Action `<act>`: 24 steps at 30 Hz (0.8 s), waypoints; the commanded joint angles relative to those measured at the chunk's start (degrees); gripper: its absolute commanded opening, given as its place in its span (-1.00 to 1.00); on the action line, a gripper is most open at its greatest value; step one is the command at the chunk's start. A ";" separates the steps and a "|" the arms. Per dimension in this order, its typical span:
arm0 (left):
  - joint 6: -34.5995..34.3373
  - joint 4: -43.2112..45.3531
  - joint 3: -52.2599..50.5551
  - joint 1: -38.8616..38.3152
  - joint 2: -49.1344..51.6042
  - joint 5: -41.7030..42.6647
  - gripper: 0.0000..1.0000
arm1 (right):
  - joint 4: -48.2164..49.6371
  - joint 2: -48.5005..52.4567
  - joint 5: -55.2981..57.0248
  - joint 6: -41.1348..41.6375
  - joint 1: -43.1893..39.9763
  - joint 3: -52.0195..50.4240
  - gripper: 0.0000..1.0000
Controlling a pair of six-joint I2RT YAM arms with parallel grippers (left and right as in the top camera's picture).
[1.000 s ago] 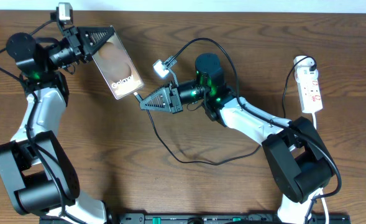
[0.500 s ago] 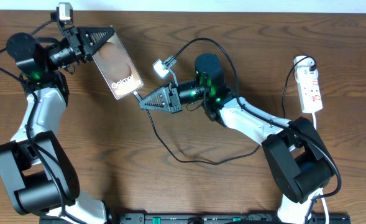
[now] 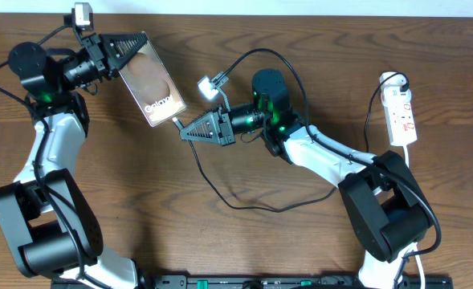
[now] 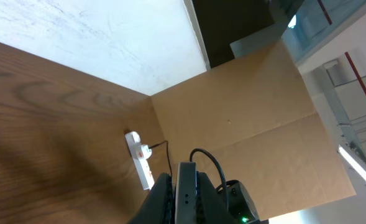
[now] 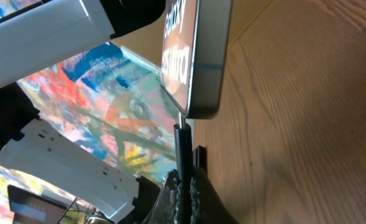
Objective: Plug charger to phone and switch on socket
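Observation:
The phone [image 3: 151, 82], a glossy brownish slab with white lettering, is held off the table at the back left, my left gripper [image 3: 137, 46] shut on its upper end. In the left wrist view its thin edge [image 4: 186, 190] stands between the fingers. My right gripper [image 3: 183, 132] is shut on the charger [image 3: 220, 189] just behind its plug. The plug tip [image 5: 181, 134] meets the phone's bottom edge [image 5: 202, 74]; how deep it sits I cannot tell. Its black cable loops over the table. The socket [image 3: 401, 115] lies far right, untouched.
The socket's white cord [image 3: 378, 120] runs beside it, and the socket [image 4: 139, 160] also shows far off in the left wrist view. A cardboard panel [image 4: 245, 106] stands past the table's right end. A black rail [image 3: 244, 282] lines the front edge.

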 commanded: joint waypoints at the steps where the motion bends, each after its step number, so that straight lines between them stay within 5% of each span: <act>1: 0.55 0.48 1.31 -0.09 -1.38 -0.74 -0.86 | 0.92 0.37 0.28 -0.04 0.50 0.42 -0.98; 24: 2.56 -3.63 1.31 -1.05 -1.38 -2.64 -0.85 | 1.01 0.37 1.70 -1.75 0.50 0.42 -0.97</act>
